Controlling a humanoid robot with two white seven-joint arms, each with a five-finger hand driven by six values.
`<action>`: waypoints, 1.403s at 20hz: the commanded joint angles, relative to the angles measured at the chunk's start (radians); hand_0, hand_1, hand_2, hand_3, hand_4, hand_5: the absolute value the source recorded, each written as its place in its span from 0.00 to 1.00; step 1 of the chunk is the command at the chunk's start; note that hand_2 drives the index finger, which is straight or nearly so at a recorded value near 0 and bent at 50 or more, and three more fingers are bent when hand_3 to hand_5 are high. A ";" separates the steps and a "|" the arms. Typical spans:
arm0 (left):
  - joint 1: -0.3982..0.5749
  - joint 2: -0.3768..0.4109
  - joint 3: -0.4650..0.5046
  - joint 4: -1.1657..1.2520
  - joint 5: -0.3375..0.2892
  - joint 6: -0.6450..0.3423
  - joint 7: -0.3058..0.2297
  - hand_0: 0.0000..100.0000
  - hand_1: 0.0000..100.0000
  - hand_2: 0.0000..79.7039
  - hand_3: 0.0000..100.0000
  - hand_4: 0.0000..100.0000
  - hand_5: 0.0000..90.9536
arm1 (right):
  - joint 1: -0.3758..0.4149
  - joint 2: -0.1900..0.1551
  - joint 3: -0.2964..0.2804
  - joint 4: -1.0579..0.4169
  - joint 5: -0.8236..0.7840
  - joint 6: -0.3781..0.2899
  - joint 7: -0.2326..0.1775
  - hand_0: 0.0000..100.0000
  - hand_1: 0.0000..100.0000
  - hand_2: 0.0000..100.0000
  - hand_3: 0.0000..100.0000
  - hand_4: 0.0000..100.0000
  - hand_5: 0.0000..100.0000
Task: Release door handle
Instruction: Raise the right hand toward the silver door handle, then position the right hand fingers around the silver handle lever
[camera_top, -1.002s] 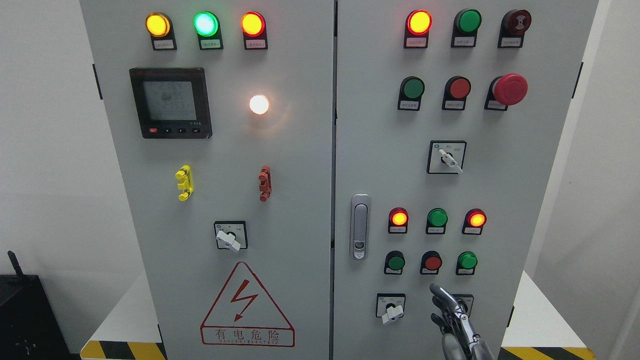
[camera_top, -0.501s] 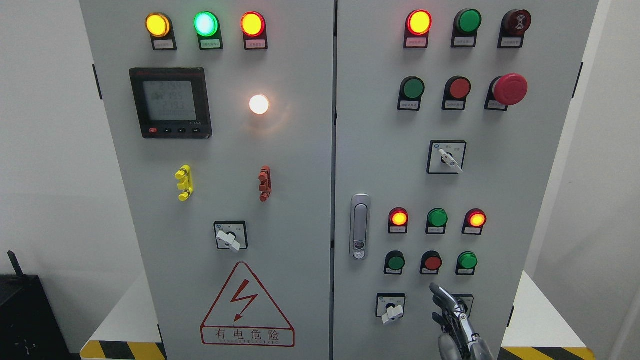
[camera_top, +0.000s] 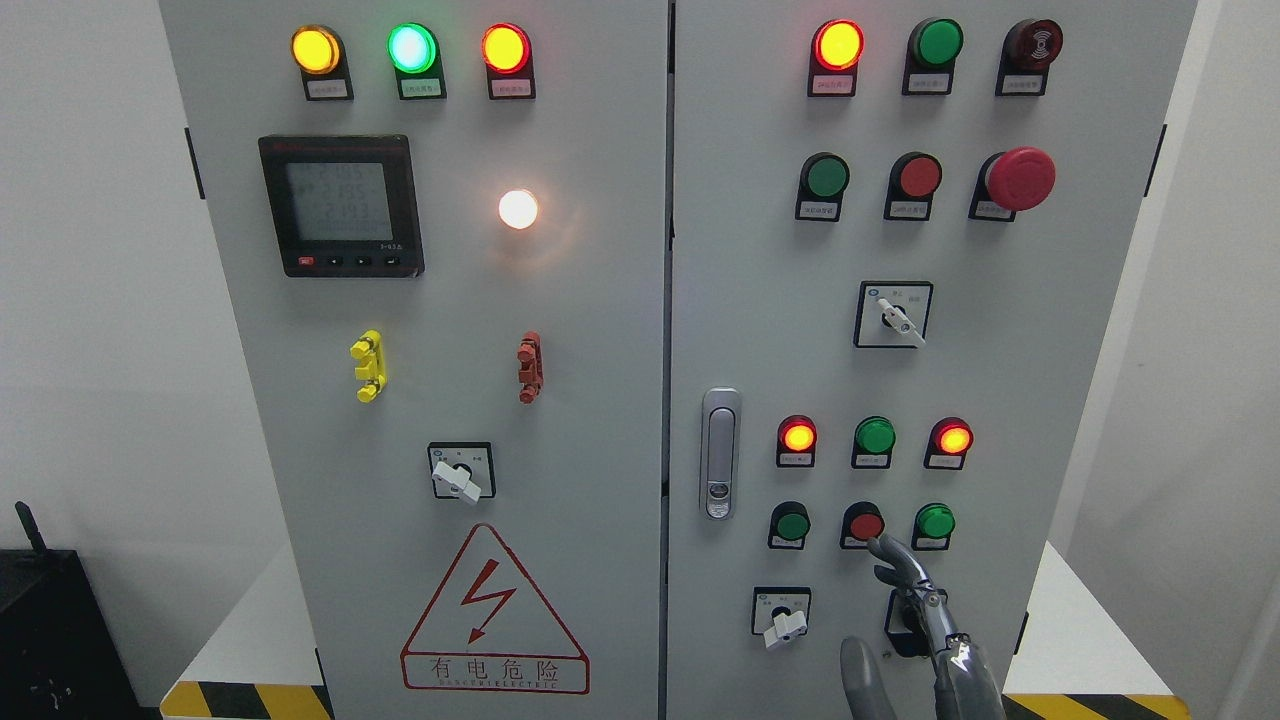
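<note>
The right hand (camera_top: 915, 625), fingers spread and empty, hovers well clear of the door handle (camera_top: 720, 453); it has yet to be held, grasp next.

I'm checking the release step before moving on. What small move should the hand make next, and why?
Probably bring the right hand over to the handle on the grey cabinet door, to grasp it. The silver door handle lies flush and ungrasped, while an outstretched finger sits close under the round red push button.

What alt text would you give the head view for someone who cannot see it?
A grey electrical cabinet with two closed doors fills the view, dotted with coloured lamps and buttons. The right robot hand rises at the lower right, fingers spread, holding nothing and clear of the silver door handle.
</note>
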 joint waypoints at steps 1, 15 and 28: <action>0.000 0.000 0.000 0.000 0.000 0.002 0.005 0.00 0.00 0.06 0.11 0.00 0.00 | 0.017 0.035 0.096 0.006 0.268 0.002 -0.044 0.43 0.26 0.00 0.54 0.54 0.54; 0.000 0.000 0.000 0.000 0.000 0.002 0.005 0.00 0.00 0.06 0.11 0.00 0.00 | -0.113 0.035 0.118 0.148 0.654 0.002 -0.058 0.36 0.26 0.00 0.77 0.72 0.73; 0.000 0.000 0.000 0.000 0.000 0.002 0.005 0.00 0.00 0.06 0.11 0.00 0.00 | -0.183 0.034 0.133 0.191 0.888 0.088 -0.018 0.32 0.28 0.00 0.82 0.75 0.75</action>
